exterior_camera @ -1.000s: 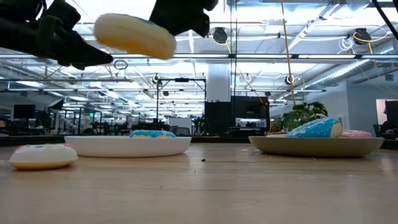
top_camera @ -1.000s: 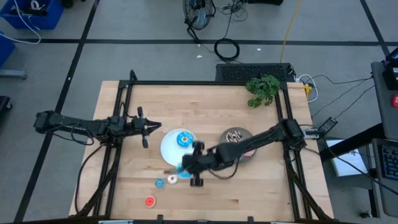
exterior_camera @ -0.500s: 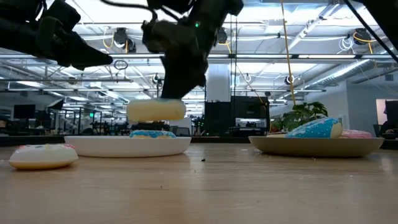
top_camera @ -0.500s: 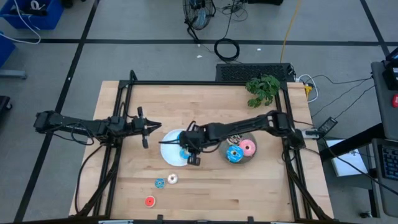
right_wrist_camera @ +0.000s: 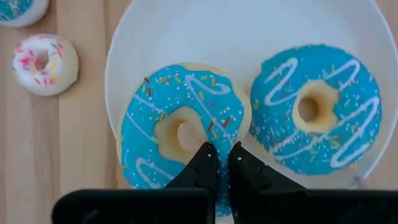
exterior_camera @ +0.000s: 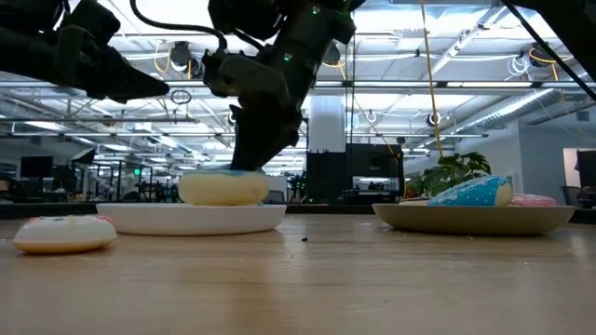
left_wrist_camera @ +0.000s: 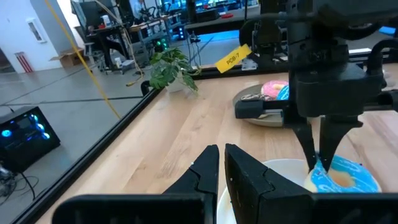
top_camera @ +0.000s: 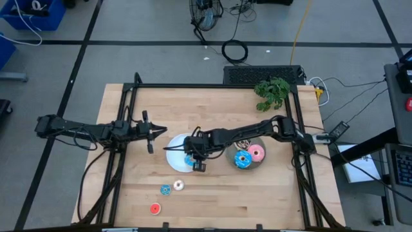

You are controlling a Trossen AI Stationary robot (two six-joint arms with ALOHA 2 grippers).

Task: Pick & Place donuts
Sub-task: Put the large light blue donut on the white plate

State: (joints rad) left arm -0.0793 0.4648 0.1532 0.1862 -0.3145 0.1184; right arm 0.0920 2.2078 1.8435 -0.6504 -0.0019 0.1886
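Left claw (left_wrist_camera: 222, 163) closed, right claw (left_wrist_camera: 323, 149) on blue donut (left_wrist_camera: 342, 175), white plate (left_wrist_camera: 273, 171)

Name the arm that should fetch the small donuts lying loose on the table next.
Right, probably. Its pincer already works over the white plate, close to the small donuts near the front edge. The left pincer waits farther back, beside the plate.

The dark right arm stretches across the table from its right edge, wrist bent down, and its two-finger right gripper (right_wrist_camera: 217, 163) points straight down — fingers nearly together, tips low. The dark left arm reaches in level from the left edge; its left gripper (left_wrist_camera: 221, 163) hangs above the tabletop, fingers close together.
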